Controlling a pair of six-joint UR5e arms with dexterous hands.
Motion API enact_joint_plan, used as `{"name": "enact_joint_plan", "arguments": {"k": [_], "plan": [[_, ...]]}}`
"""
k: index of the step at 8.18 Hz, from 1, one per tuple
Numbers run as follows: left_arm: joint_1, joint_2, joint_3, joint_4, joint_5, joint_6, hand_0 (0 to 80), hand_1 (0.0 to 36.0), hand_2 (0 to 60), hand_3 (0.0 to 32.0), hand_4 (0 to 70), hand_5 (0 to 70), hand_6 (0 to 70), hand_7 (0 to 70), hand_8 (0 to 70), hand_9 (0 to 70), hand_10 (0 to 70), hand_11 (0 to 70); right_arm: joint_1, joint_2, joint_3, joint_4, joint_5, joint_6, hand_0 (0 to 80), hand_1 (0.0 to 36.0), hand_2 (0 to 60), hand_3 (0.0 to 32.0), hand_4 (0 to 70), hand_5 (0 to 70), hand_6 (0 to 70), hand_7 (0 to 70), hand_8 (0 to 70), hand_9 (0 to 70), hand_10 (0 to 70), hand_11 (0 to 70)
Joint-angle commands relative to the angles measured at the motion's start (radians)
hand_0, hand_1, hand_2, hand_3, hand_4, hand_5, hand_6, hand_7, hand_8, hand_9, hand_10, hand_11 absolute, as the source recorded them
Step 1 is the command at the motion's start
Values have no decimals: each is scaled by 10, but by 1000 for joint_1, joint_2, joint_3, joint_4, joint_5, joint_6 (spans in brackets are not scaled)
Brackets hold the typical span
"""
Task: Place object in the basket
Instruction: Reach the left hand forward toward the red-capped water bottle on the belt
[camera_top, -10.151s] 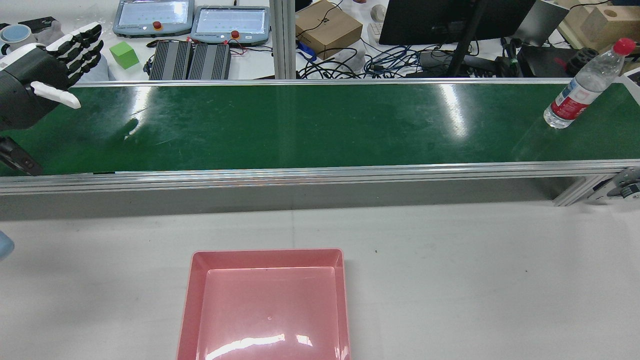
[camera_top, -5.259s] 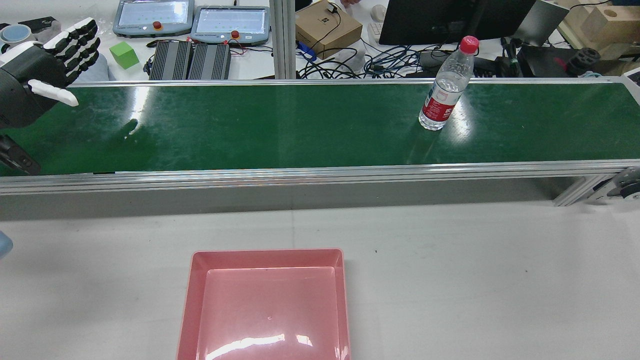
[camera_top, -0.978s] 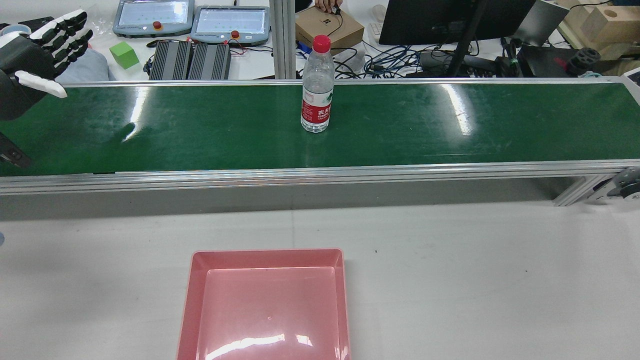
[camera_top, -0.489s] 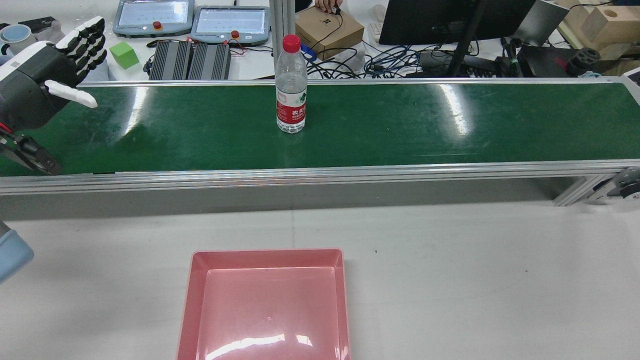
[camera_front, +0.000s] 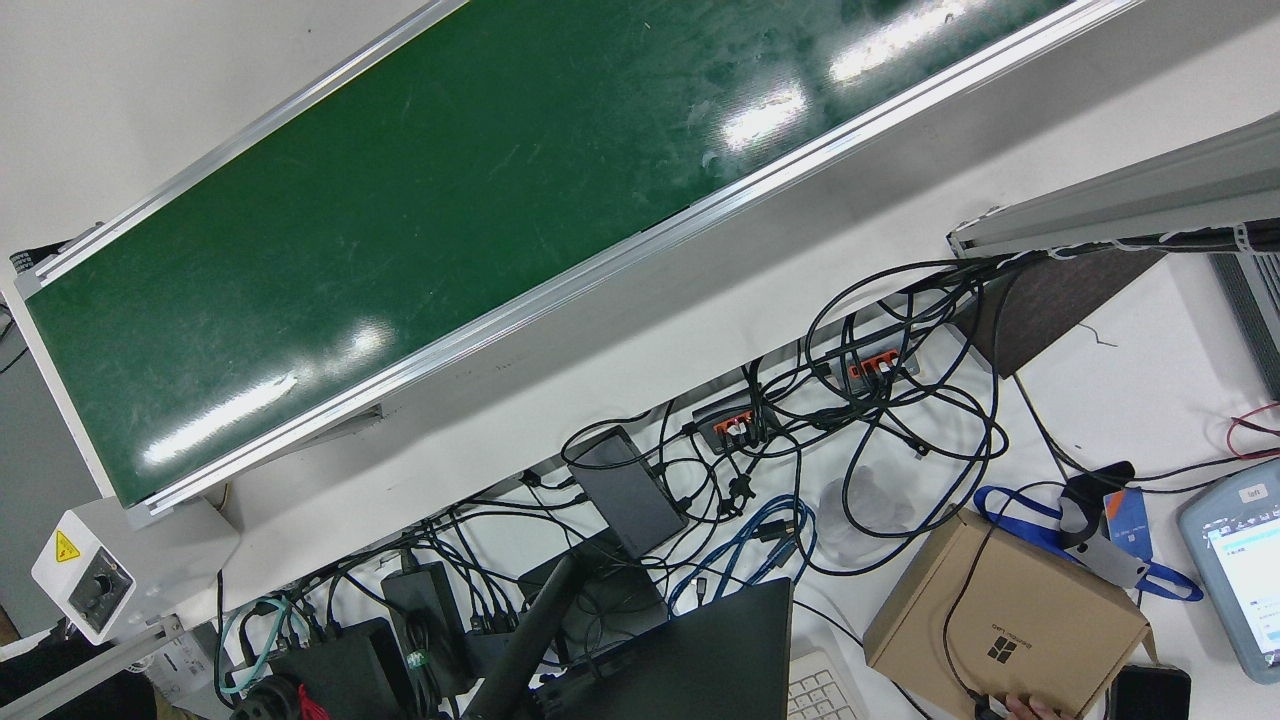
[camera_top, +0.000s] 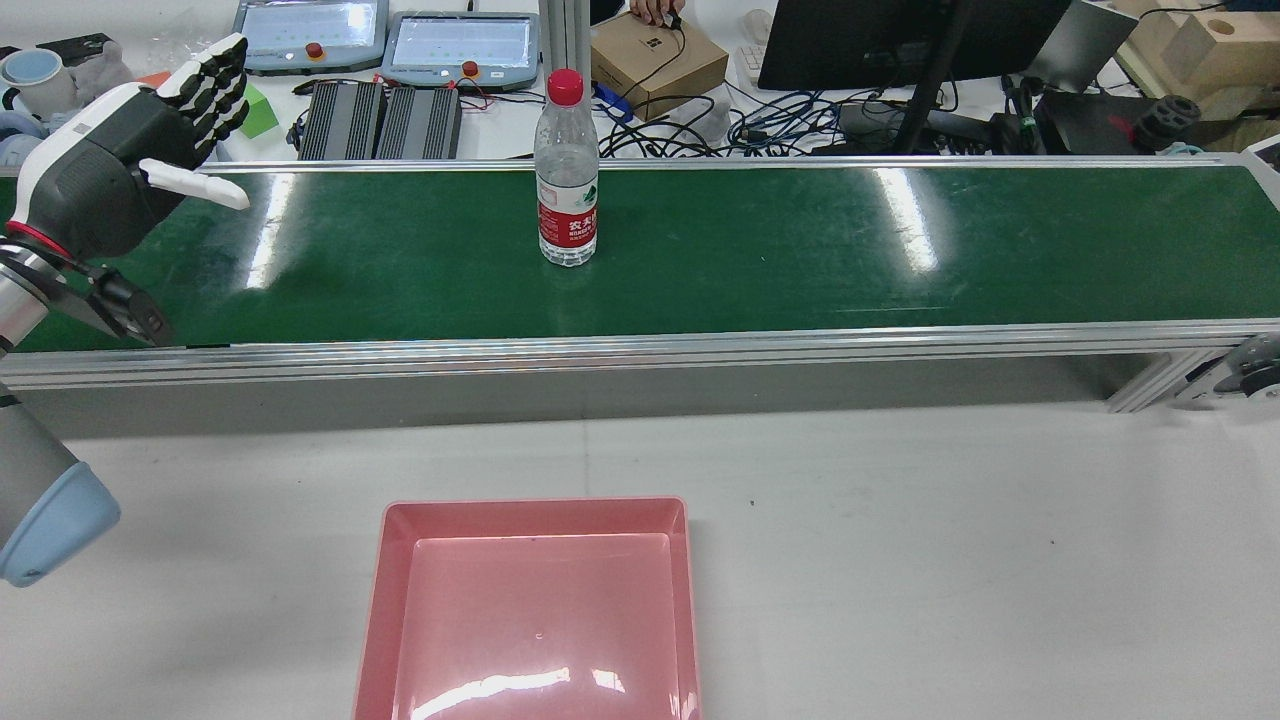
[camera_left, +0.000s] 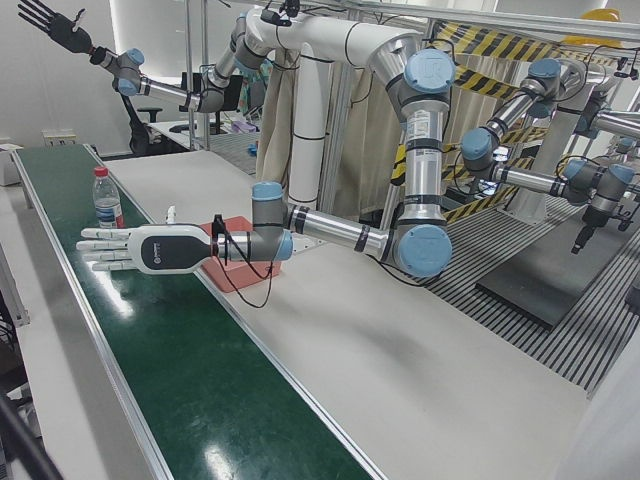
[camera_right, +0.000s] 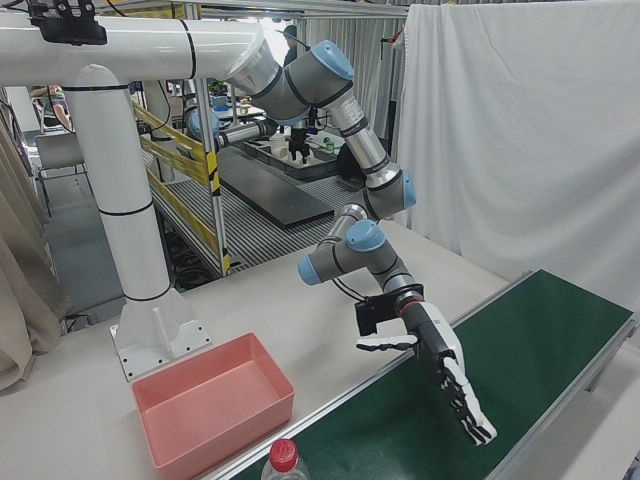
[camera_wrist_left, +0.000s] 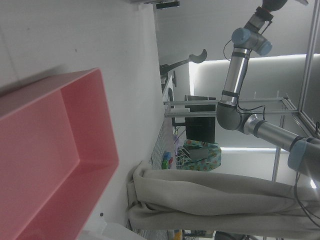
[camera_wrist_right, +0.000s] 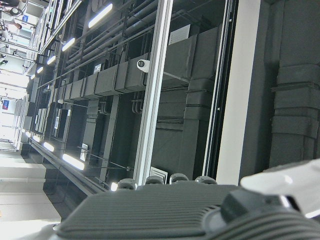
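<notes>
We see the belt (camera_top: 800, 250) running across the far side of the table (camera_top: 900, 560), basket (camera_top: 535, 610) on the table near our side, empty. Left hand (camera_top: 130, 165) hangs over the belt's left end, flat and wide open, fingers (camera_top: 215, 85) stretched out, holding nothing. Bottle (camera_top: 567, 170) stands upright on the belt, well to the right of that hand, not touched, well apart from the basket. Right hand (camera_left: 55, 25) shows in the left-front view raised high, fingers spread, also holding nothing.
</notes>
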Motion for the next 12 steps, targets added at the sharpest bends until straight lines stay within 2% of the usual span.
{"name": "enact_joint_plan", "arguments": {"k": [1, 3, 5, 7, 9, 10, 12], "plan": [[80, -29, -7, 15, -97, 19, 579, 90, 0, 2, 32, 110, 1, 0, 40, 25, 21, 49, 0, 0, 0, 0, 0, 0, 0, 0, 0, 0, 0, 0, 0, 0, 0, 0, 0, 0], [80, -35, 0, 6, -99, 35, 560, 79, 0, 0, 35, 109, 6, 0, 43, 31, 20, 46, -1, 0, 0, 0, 0, 0, 0, 0, 0, 0, 0, 0, 0, 0, 0, 0, 0, 0], [78, -37, 3, -34, -101, 96, 555, 77, 0, 0, 35, 106, 6, 0, 44, 34, 20, 45, 0, 0, 0, 0, 0, 0, 0, 0, 0, 0, 0, 0, 0, 0, 0, 0, 0, 0], [78, -39, 20, -49, -101, 99, 548, 76, 0, 0, 37, 117, 13, 0, 48, 41, 15, 37, 0, 0, 0, 0, 0, 0, 0, 0, 0, 0, 0, 0, 0, 0, 0, 0, 0, 0], [78, -66, 72, -67, -98, 113, 553, 82, 0, 0, 46, 119, 18, 0, 48, 42, 16, 39, 0, 0, 0, 0, 0, 0, 0, 0, 0, 0, 0, 0, 0, 0, 0, 0, 0, 0], [78, -81, 78, -67, -94, 115, 558, 85, 0, 0, 21, 114, 8, 0, 32, 33, 6, 26, 0, 0, 0, 0, 0, 0, 0, 0, 0, 0, 0, 0, 0, 0, 0, 0, 0, 0], [78, -89, 97, -66, -85, 113, 560, 91, 0, 0, 29, 114, 8, 0, 29, 32, 1, 19, 0, 0, 0, -2, 0, 0, 0, 0, 0, 0, 0, 0, 0, 0, 0, 0, 0, 0]]}}
